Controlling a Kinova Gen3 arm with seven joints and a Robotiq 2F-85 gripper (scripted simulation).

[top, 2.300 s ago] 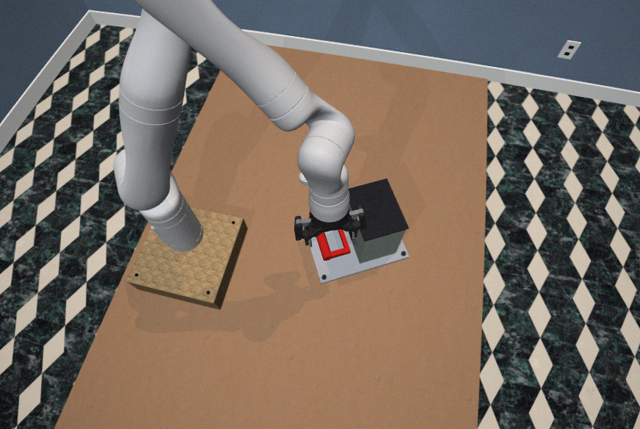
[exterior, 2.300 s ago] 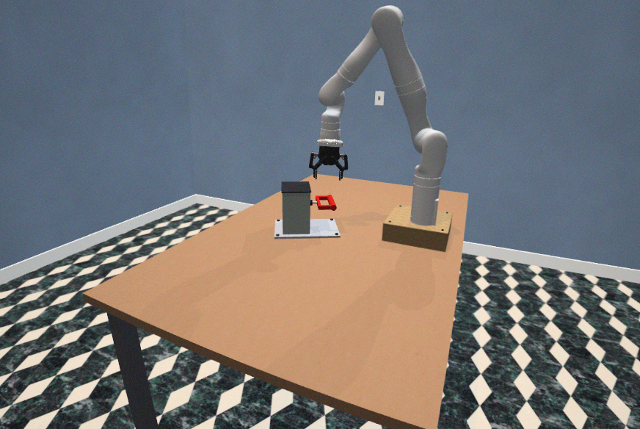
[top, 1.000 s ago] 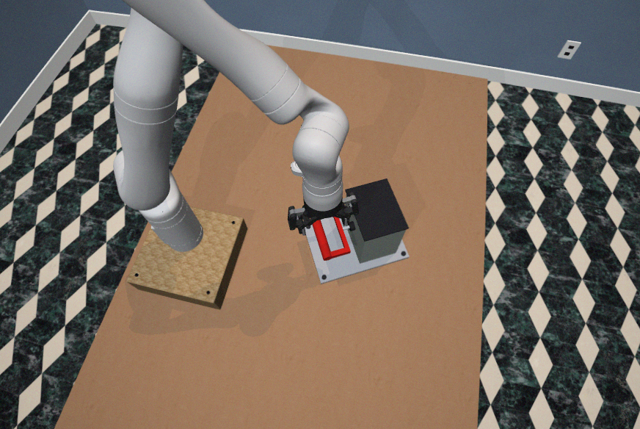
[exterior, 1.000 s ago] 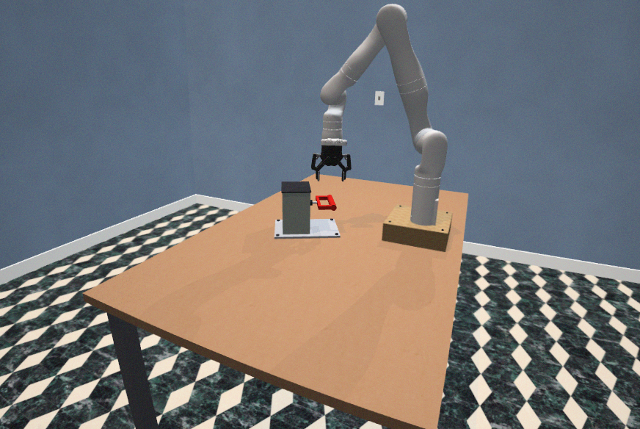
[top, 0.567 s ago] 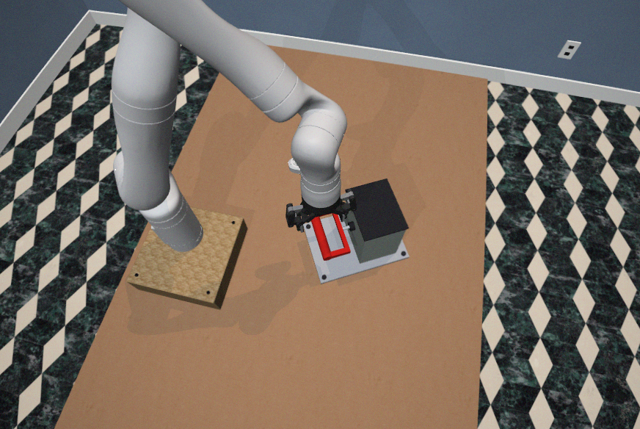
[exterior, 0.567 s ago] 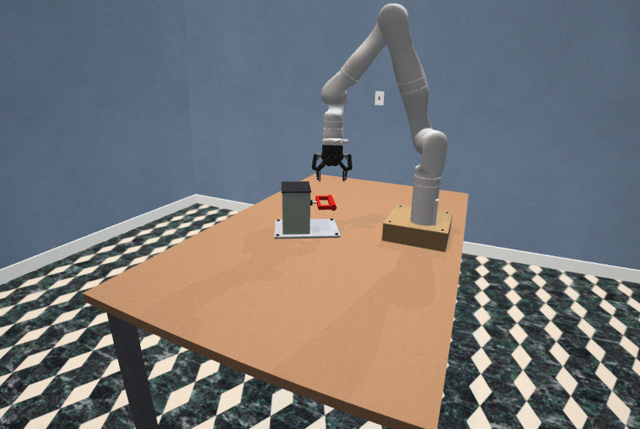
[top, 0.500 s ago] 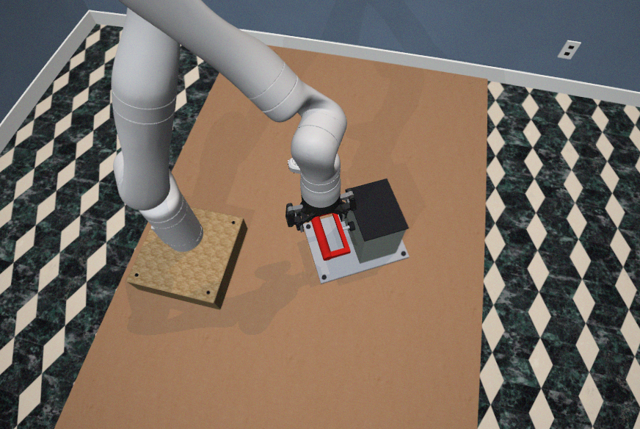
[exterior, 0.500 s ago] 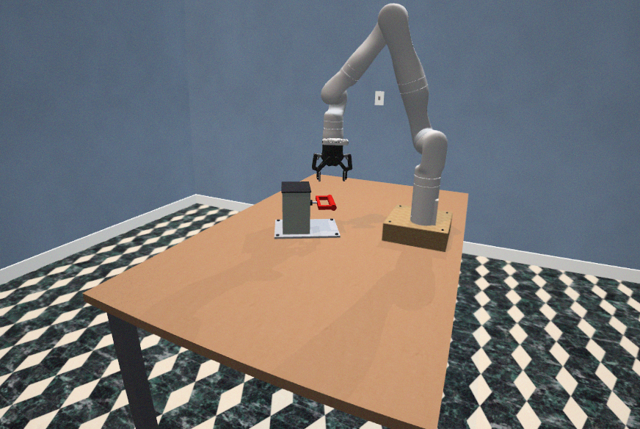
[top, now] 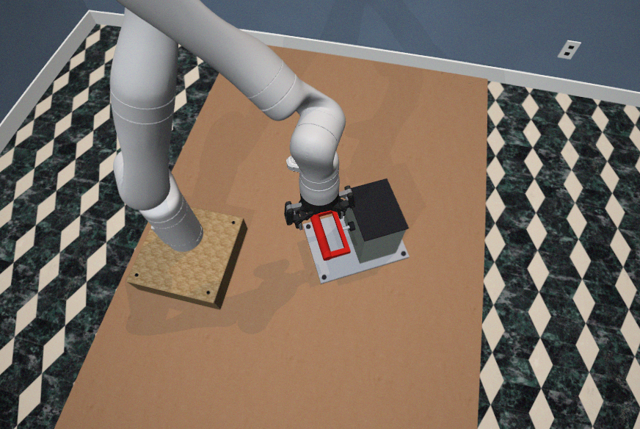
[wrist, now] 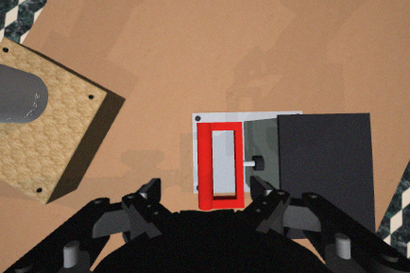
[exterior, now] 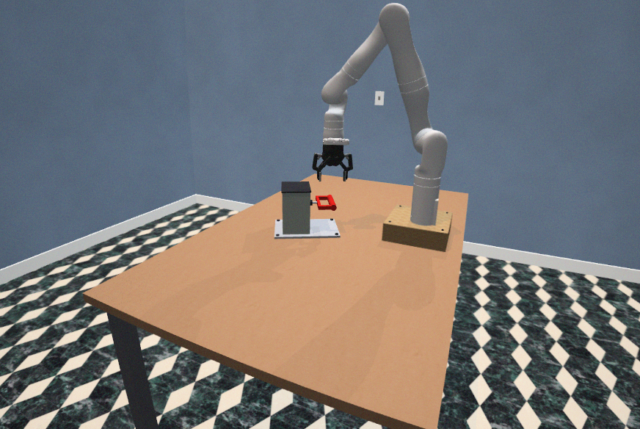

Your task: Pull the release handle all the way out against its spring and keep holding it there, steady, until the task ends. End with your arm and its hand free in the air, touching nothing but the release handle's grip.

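The red release handle (top: 329, 234) is a rectangular loop on a short rod, sticking out of a grey box with a black top (top: 376, 219) on a light baseplate (top: 355, 255). It also shows in the exterior view (exterior: 325, 201) and in the wrist view (wrist: 220, 165). My gripper (top: 319, 210) (exterior: 332, 168) points straight down, open and empty, a little above the handle's near end. In the wrist view the open fingers straddle the loop's near end from above, apart from it.
The arm's wooden mounting block (top: 188, 257) stands on the table to the left of the box. The grey box rises beside the handle close to one finger. The table edge lies beyond the box (exterior: 155, 258).
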